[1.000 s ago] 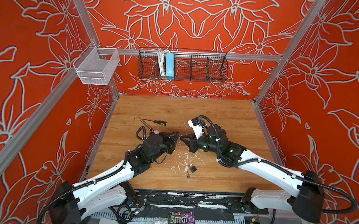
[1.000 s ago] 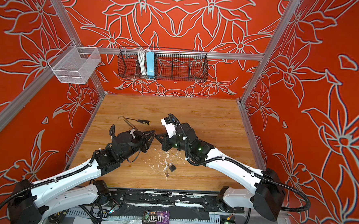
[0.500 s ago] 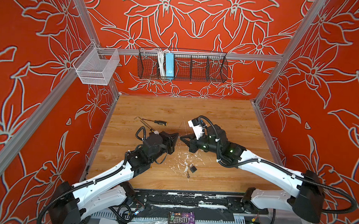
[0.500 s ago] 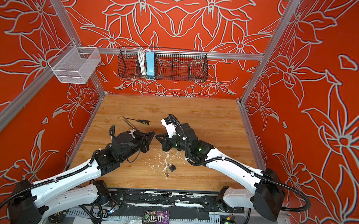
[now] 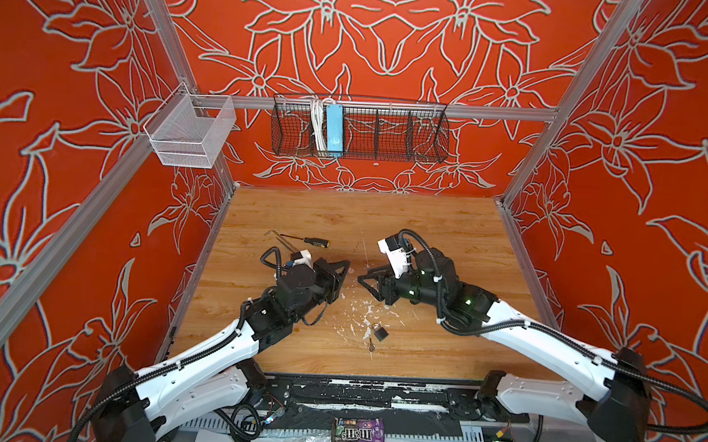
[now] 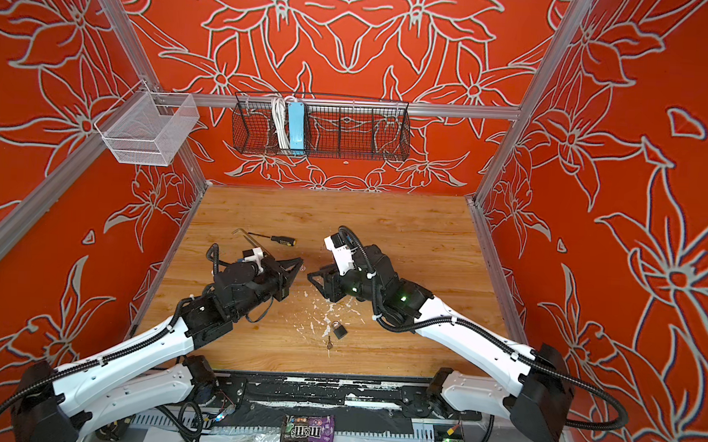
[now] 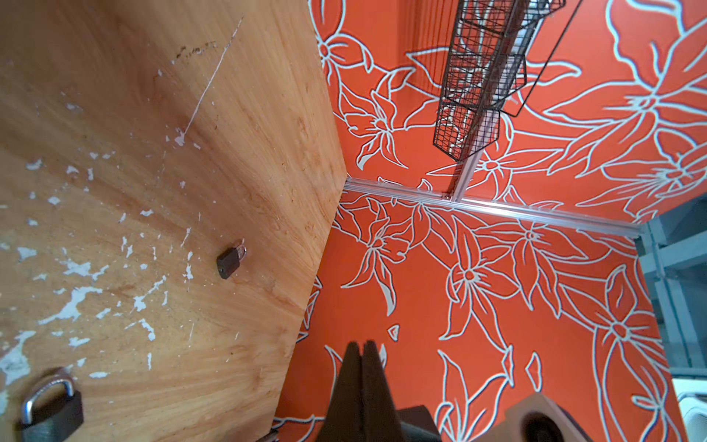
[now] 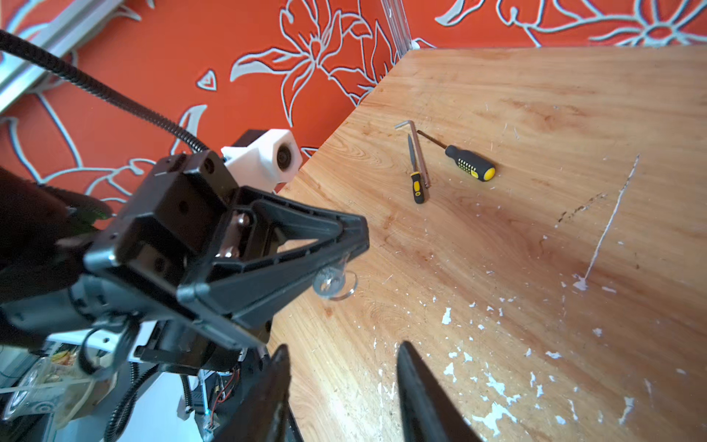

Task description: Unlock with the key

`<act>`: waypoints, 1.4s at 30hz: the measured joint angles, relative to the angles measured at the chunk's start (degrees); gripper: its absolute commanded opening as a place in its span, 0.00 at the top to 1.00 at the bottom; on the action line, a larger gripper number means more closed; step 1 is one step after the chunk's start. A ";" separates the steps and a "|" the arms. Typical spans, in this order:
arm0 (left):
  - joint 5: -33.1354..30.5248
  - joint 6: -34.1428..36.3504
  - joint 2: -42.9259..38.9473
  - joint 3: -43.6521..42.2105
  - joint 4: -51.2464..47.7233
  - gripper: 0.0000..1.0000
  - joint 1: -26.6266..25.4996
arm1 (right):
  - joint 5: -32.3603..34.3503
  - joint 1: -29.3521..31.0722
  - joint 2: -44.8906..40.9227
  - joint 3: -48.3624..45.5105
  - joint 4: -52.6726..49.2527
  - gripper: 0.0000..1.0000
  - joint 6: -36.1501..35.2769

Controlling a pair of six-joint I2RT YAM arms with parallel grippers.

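Jaws: the left gripper (image 5: 348,264) is closed tight, its fingers (image 7: 354,367) pressed together and pinching a small shiny metal piece (image 8: 334,283) that hangs off the tip. Whether that piece is a key cannot be told. The right gripper (image 5: 362,277) has its jaws parted with nothing between them.

Pose: both arms reach in from the lower edge of both top views, with their forearms well above the bench (image 5: 426,234). The grippers lie roughly level and point at each other at mid-frame, tips near but apart.

Task items: the padlock (image 5: 379,332) lies flat on the bench at lower centre, below the right gripper and clear of both arms. Its long axis runs diagonally, with the shackle toward the upper left and the body toward the lower right. A key (image 5: 372,347) lies just below it, its long axis roughly up-and-down in the frame. Contact between the two cannot be judged. The left wrist view shows a second padlock (image 7: 51,407), nearer the camera.

Surroundings: a screwdriver (image 5: 316,241) and a hex key (image 5: 274,234) lie to the upper left of the left gripper.

Change: half a second earlier the right jaws were together. Both arms have moved a little; the padlock and the key are unmoved.
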 measured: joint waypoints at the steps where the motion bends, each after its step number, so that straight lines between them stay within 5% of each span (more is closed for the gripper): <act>1: 0.11 2.10 -0.46 -0.20 0.15 1.00 0.20 | -0.61 -0.09 -0.39 0.00 -0.61 0.50 0.79; 8: 3.21 16.46 -1.07 -0.66 1.44 1.00 0.52 | -7.43 -1.99 -0.66 0.00 -0.90 0.50 11.04; 16: 7.72 24.20 0.76 -0.66 8.04 1.00 0.52 | -11.39 -5.92 -0.55 -0.17 3.39 0.52 19.45; 42: 10.82 28.57 4.04 -0.63 15.23 1.00 0.55 | -20.02 -9.79 4.39 -5.29 20.65 0.71 31.41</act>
